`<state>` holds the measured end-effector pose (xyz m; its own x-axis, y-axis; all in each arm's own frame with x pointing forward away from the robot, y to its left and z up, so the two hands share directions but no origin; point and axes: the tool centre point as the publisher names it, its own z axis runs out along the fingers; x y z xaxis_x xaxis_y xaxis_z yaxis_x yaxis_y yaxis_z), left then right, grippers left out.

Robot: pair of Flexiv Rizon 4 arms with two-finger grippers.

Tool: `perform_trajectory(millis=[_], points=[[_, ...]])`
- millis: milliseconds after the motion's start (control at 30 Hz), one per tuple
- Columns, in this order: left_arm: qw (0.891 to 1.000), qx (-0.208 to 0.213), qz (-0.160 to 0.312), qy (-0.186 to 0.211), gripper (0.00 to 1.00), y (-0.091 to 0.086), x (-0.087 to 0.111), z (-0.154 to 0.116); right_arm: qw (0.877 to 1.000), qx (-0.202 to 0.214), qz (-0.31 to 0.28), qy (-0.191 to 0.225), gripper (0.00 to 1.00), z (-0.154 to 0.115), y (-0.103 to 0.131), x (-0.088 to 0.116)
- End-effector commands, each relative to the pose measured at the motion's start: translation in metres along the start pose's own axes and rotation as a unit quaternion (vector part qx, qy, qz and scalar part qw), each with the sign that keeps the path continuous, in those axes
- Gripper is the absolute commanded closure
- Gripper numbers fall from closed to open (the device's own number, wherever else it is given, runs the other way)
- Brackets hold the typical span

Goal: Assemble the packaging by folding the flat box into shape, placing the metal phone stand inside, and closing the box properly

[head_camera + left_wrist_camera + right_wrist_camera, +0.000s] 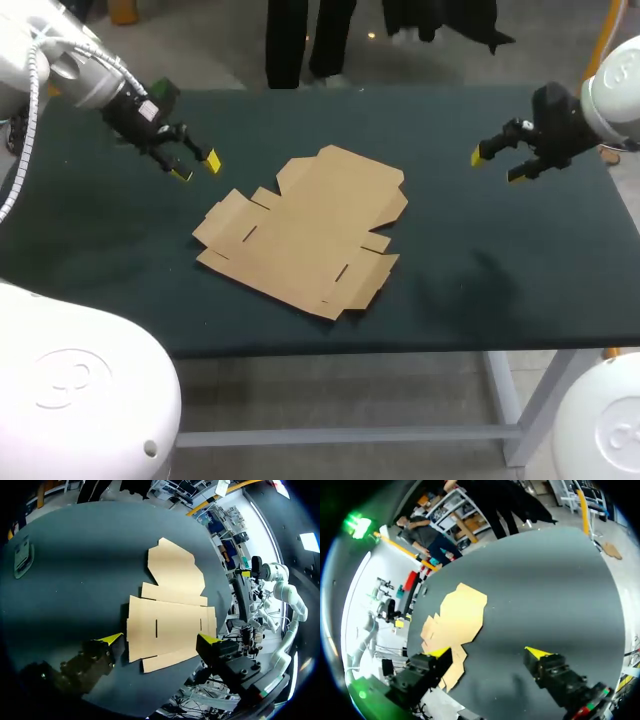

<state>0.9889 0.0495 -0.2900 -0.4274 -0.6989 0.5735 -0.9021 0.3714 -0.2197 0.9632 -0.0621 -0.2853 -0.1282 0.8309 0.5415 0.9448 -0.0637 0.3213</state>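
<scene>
Wide-open fingers on both sides: the left gripper (196,167) hangs above the table (480,270) to the far left of the box (305,230), and the right gripper (497,166) hangs well off to its far right. Neither holds or touches anything. From the left wrist, the gripper (160,640) looks down with the box (170,615) ahead of its tips. From the right wrist, the gripper (487,652) sees the box (457,617) well ahead and off to one side. The box is still a flat cut blank lying near the table's middle, so the step in hand is, I judge, the first fold. Thin card flush on the cloth gives no edge to pinch, so one finger would best slide under an outer flap. The other arm should press the middle panel down so the sheet neither skates nor bows, and the bend should follow the scored crease, not cut across it. The side walls should go up before the tabs meet their slots. The blank's long axis runs from the near side toward the far side, a little skewed. Its tapered flap points far and slightly right, and its broad end with side tabs lies near and left. A small greenish item (22,555) sits by the far left corner; whether it is the stand I cannot tell.
</scene>
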Motion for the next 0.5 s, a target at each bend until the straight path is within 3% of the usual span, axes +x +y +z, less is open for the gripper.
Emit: perform_trajectory(millis=[33, 400, 467, 500], points=[[0.999, -0.025, 0.006, 0.029, 0.00, -0.003, -0.025, 0.008, 1.000, 0.019, 0.008, 0.014, 0.00, 0.003, -0.004, 0.003], [0.995, -0.067, 0.050, 0.052, 0.00, -0.002, -0.043, 0.035, 0.998, 0.050, 0.025, 0.026, 0.00, 0.006, -0.036, 0.023], [0.994, -0.078, 0.055, 0.052, 0.18, -0.001, -0.042, 0.043, 0.998, 0.053, 0.026, 0.023, 0.00, 0.008, -0.041, 0.026], [0.993, -0.082, 0.059, 0.052, 0.20, 0.000, -0.042, 0.047, 0.998, 0.054, 0.027, 0.022, 0.00, 0.009, -0.042, 0.027]])
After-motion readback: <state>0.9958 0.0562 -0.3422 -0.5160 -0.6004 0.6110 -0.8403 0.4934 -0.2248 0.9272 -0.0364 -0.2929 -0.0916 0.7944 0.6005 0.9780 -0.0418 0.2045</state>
